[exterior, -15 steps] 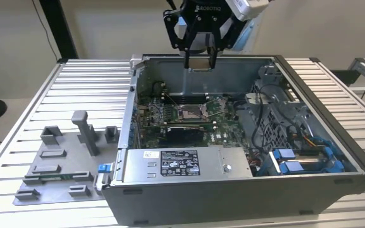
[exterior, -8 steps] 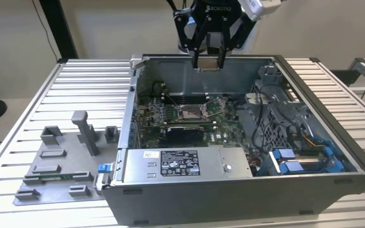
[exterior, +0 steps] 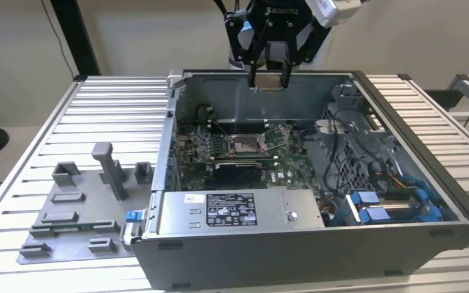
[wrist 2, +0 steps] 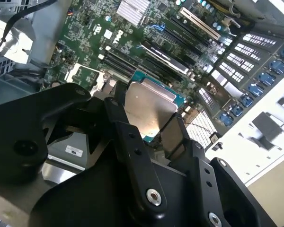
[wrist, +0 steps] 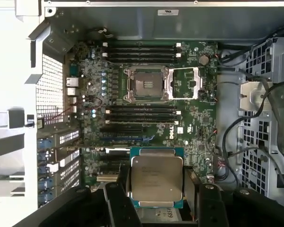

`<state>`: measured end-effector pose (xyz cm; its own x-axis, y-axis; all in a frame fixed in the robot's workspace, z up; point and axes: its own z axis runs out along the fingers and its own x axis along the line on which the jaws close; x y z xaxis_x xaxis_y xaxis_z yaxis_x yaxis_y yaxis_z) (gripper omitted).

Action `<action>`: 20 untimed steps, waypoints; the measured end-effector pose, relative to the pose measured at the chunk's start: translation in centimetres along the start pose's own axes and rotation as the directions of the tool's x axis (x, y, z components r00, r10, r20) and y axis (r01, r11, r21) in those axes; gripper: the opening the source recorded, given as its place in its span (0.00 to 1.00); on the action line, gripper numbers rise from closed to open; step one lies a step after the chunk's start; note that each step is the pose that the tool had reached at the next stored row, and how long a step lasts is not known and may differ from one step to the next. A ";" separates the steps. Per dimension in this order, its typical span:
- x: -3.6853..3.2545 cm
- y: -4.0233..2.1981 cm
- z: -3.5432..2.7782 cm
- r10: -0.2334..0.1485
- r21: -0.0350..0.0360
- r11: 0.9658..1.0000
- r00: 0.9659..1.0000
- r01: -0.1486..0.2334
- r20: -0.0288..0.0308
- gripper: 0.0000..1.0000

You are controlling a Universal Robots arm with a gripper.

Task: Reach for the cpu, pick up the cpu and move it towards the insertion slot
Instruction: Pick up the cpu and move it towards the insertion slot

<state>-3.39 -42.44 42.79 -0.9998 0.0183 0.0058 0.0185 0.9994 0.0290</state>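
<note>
Aloft, the end effector (exterior: pixel 269 81) grips the cpu (wrist: pixel 156 178), seemingly above the insertion slot (wrist: pixel 144 84).

robotics lab bench, open computer case (exterior: pixel 316 244) on slatted metal table (exterior: pixel 112 110), grey fixture blocks (exterior: pixel 80 207) alongside

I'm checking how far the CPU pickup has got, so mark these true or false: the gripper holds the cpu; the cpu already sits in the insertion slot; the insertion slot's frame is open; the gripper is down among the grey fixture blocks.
1. The gripper holds the cpu: true.
2. The cpu sits in the insertion slot: false, it hangs above the case.
3. The slot's frame is open: true.
4. The gripper is among the grey fixture blocks: false, it is over the computer case.
</note>
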 end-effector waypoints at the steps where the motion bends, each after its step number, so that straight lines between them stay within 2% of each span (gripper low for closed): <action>1: 0.00 0.00 0.00 0.000 0.000 1.000 1.000 0.000 0.000 0.00; 5: 0.00 0.06 0.01 0.001 0.000 1.000 1.000 -0.001 0.000 0.00; 9: 0.01 0.54 0.02 0.001 0.000 1.000 1.000 -0.001 0.000 0.00; 20: 0.13 3.13 0.25 0.003 0.000 1.000 1.000 -0.003 0.000 0.00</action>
<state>-3.47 -39.30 42.63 -0.9998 0.0215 0.0058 0.0216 0.9993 0.0291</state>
